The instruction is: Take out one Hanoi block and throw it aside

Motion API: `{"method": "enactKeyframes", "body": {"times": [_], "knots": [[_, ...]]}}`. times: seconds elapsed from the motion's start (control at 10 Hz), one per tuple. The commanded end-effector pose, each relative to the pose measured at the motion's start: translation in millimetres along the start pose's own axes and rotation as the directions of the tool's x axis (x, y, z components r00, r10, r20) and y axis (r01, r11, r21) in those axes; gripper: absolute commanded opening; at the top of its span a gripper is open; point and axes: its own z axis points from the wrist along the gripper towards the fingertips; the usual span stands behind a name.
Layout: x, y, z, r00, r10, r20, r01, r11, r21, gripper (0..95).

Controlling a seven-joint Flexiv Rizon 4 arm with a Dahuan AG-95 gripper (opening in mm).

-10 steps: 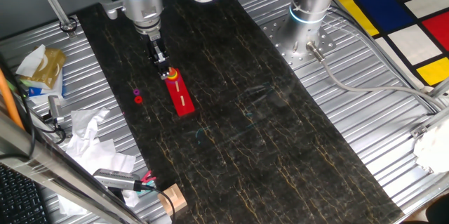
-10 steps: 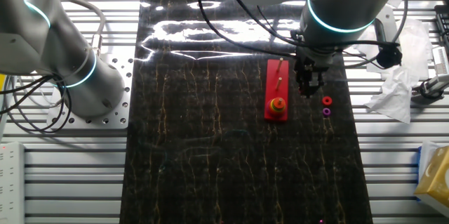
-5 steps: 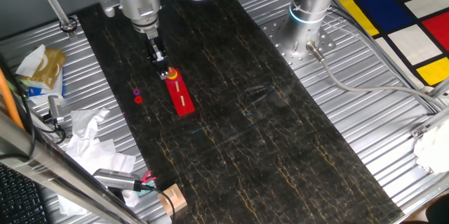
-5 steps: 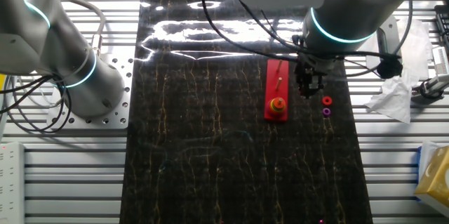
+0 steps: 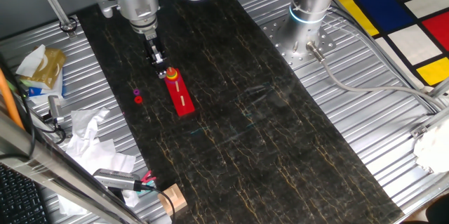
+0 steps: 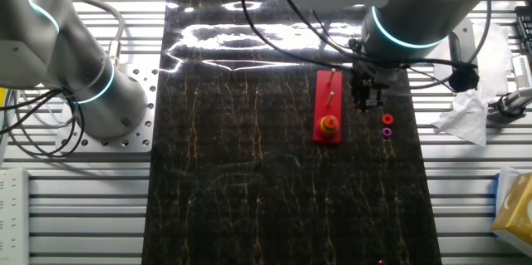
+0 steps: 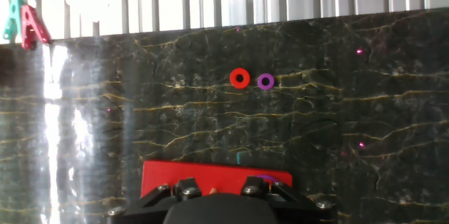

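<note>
The Hanoi block, a tiny orange-red ring, lies flat on the dark mat beside a tiny purple ring. It also shows in the other fixed view and in the hand view. My gripper hangs above the mat by the far end of the long red peg board, between the board and the rings. It holds nothing that I can see. The hand view shows only its body, not the fingertips. A small stack of discs sits on the board's end peg.
A second arm's base stands on the slatted table beyond the mat. Crumpled paper, a bag, a wooden block and tools lie along the mat's left side. Clips lie past the mat's edge.
My gripper has stayed where it was. The two rings and the board have not moved.
</note>
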Motion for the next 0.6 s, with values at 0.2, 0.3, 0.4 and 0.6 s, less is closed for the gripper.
{"method": "enactKeyframes", "body": {"times": [0.2,0.3,0.4,0.6], "knots": [[-2.3,0.2,1.0,1.000,-0.012,0.004,0.012,1.000,0.002,57.0],[-3.1,-0.1,2.4,1.000,-0.016,0.007,0.016,1.000,0.001,57.0],[-4.3,-1.1,5.9,1.000,-0.022,0.012,0.022,1.000,0.001,57.0],[-5.4,-2.3,10.0,1.000,-0.022,0.017,0.021,1.000,0.006,57.0]]}}
